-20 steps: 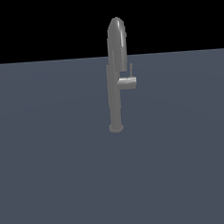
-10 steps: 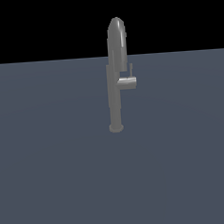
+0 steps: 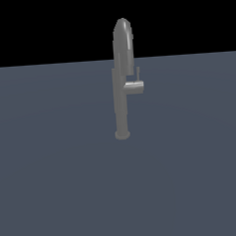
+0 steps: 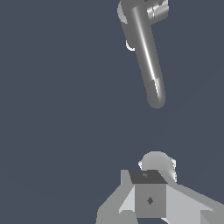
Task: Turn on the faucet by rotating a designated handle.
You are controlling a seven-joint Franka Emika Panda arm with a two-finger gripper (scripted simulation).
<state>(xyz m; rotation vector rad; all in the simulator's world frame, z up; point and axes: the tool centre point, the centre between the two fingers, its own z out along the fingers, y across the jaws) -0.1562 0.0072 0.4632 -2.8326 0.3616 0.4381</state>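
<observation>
The faucet (image 3: 120, 90) is a tall slim grey column with a rounded arched top, standing on a small round base on the dark grey floor. The handle (image 3: 134, 87) is a short horizontal stub on the column's side toward the exterior view's right, with a thin lever rod standing up from it. The wrist view looks down on the faucet (image 4: 146, 52), with the handle (image 4: 157, 9) at the picture's edge. My gripper (image 4: 149, 188) shows only as grey blocks in the wrist view, well apart from the faucet and holding nothing. Its jaws cannot be made out. The arm is out of the exterior view.
A flat dark grey surface (image 3: 55, 184) surrounds the faucet on all sides. Black background lies behind it.
</observation>
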